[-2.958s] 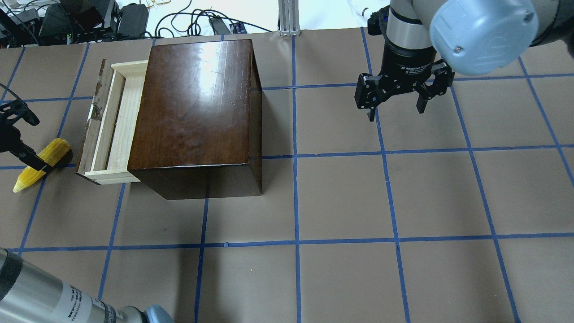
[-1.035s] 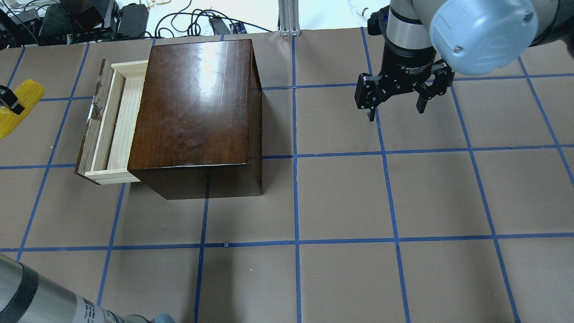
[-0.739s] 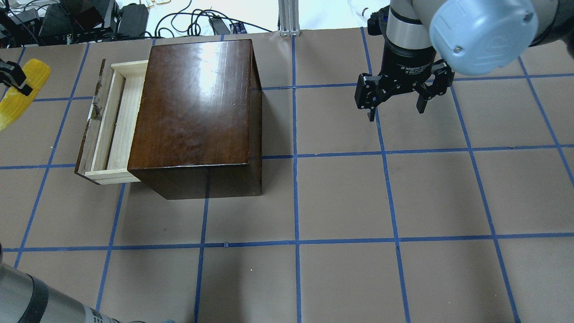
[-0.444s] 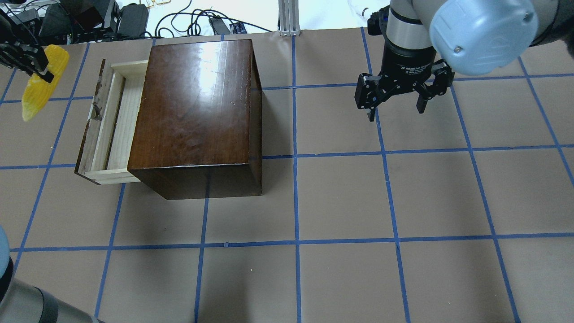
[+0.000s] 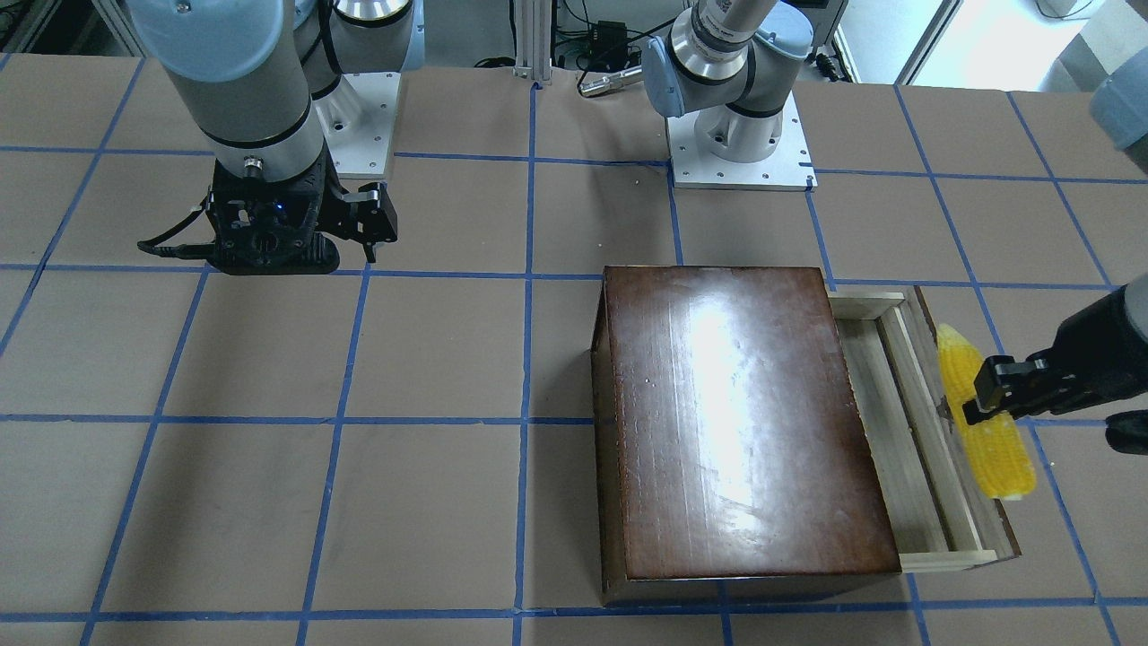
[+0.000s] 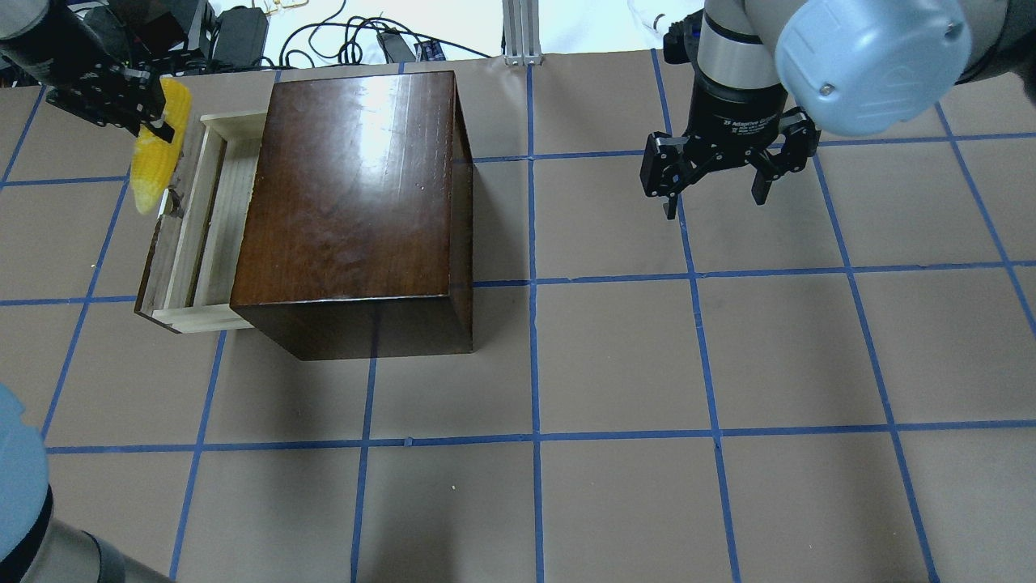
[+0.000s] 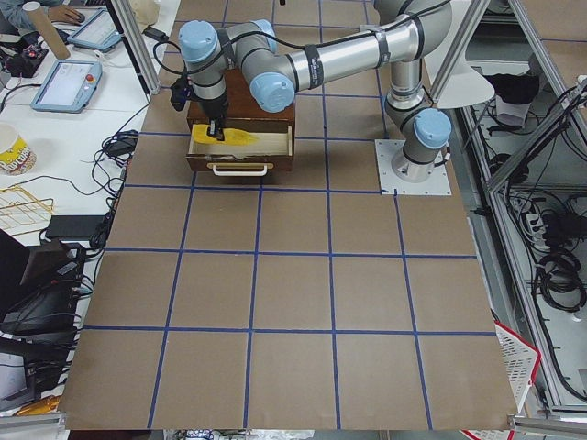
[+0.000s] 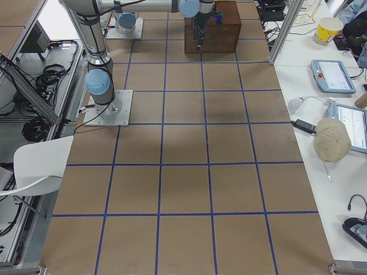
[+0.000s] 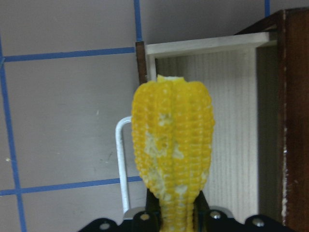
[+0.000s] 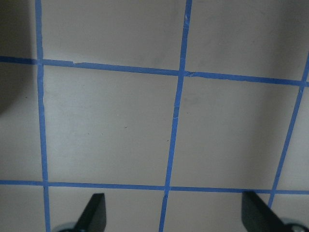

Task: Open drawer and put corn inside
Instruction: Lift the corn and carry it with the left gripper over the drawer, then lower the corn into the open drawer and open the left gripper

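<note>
The drawer (image 6: 206,219) stands pulled out from the left side of the dark-brown box (image 6: 348,202), its pale tray bare. My left gripper (image 6: 156,121) is shut on the yellow corn (image 6: 152,170) and holds it in the air over the far end of the drawer's dark front panel. In the left wrist view the corn (image 9: 171,145) hangs over the panel and its metal handle (image 9: 123,164), partly over the tray (image 9: 231,125). From the front, the corn (image 5: 982,431) lies along the panel. My right gripper (image 6: 712,206) is open and empty, well to the box's right.
The table is brown paper with a blue tape grid (image 6: 534,437). Cables and electronics (image 6: 162,32) lie beyond the far edge, behind the box. The right wrist view shows only bare table between the open fingers (image 10: 94,212).
My left gripper has lifted the corn off the table left of the drawer and carried it up and rightward to the drawer's front panel. The right arm has not moved.
</note>
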Available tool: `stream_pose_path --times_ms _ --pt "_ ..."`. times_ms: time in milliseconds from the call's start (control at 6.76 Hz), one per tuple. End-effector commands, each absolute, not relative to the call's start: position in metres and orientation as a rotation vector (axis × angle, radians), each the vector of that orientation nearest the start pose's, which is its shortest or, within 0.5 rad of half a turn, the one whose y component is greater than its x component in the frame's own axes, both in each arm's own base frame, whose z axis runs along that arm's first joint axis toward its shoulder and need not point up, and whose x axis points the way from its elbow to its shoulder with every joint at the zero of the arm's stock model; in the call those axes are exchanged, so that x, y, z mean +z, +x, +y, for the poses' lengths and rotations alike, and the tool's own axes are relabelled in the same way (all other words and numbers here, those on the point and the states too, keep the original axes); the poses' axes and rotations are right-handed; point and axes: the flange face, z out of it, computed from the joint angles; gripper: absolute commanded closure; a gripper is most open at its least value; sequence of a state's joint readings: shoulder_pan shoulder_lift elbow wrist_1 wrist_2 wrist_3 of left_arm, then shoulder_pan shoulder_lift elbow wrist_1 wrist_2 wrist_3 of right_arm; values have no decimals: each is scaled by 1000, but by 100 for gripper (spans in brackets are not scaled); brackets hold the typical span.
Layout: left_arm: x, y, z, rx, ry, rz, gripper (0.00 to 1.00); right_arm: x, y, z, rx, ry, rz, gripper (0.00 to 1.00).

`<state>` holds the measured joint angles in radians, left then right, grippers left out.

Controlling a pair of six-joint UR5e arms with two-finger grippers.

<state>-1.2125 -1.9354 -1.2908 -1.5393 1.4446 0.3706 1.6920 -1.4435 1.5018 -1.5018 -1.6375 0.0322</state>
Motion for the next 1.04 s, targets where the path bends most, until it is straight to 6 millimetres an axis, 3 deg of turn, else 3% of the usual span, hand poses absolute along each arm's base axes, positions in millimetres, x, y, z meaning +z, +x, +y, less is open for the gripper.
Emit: stream_pose_path --times_ms 0,887 --pt "392 76 -649 85 -32 3303 100 450 190 -513 196 -152 3209 0" --pt "336 80 -665 155 -15 3337 100 450 190 -513 196 -150 3208 0"
